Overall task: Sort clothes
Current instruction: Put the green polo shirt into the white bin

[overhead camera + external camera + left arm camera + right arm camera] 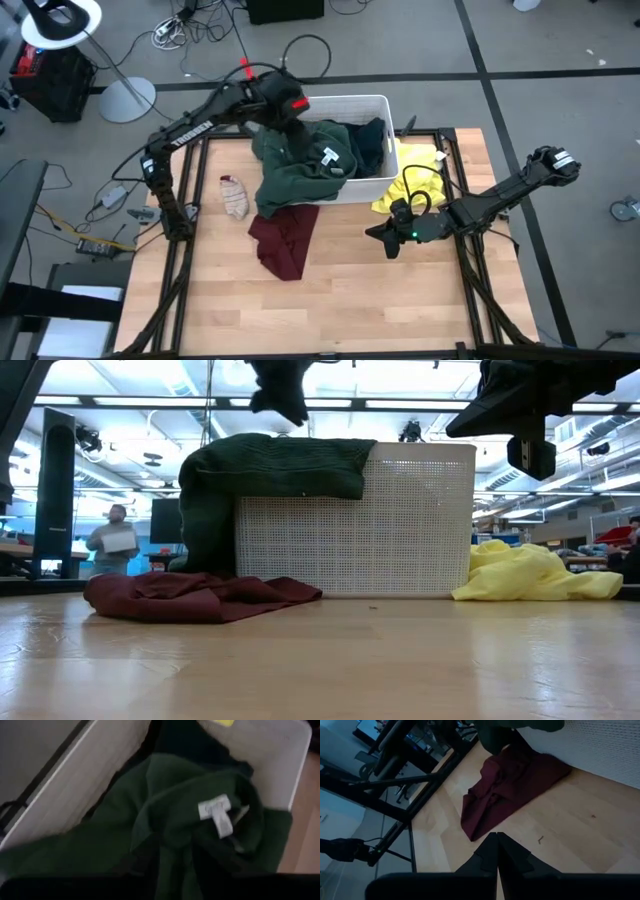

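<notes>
Right gripper [386,243] hovers over bare table, fingers pressed together, holding nothing. Maroon piece [283,238] lies at its 9 o'clock, long axis 12–6, just beside the white tub [345,100]. Left gripper [292,115] hangs over the green top [305,165] draped on the tub wall; its fingers are part open. The left wrist view and the high view show the neck label [217,812].

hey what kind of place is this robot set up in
Probably a robotics lab or open workshop, not a home: ceiling strip lights run over a wide room, loose cables trail across the grey floor, and a person stands among desks behind the white tub.
</notes>
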You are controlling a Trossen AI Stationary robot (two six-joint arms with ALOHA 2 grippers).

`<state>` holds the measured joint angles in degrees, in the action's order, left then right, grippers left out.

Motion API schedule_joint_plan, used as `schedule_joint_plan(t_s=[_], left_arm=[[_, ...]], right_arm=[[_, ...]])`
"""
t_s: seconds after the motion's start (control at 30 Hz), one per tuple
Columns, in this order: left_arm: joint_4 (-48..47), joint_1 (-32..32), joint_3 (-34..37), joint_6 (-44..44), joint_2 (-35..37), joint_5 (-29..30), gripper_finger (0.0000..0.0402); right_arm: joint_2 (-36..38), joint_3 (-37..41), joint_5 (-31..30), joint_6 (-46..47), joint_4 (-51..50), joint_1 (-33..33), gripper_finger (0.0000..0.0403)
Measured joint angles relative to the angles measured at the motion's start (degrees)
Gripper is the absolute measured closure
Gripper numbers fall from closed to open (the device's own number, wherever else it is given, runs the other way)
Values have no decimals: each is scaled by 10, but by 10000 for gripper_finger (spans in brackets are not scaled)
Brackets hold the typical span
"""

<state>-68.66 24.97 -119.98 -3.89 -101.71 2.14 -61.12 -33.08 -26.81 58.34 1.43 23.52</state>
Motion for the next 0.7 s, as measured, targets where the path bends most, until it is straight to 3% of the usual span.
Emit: schedule_joint_plan(t_s=[0.1, 0.23, 0.5, 0.7], left_arm=[[-45, -1, 4, 8, 20, -1, 290], [-51, -3, 62, 7, 90, 1, 299], [59, -10, 326, -78, 314, 15, 307], [165, -23, 495, -153, 439, -45, 308]], right_arm=[[0, 0, 0, 0, 0, 0, 395], [0, 0, 1, -1, -1, 0, 398], [0, 0, 1, 0, 0, 0, 396], [0, 0, 1, 1, 0, 0, 398]])
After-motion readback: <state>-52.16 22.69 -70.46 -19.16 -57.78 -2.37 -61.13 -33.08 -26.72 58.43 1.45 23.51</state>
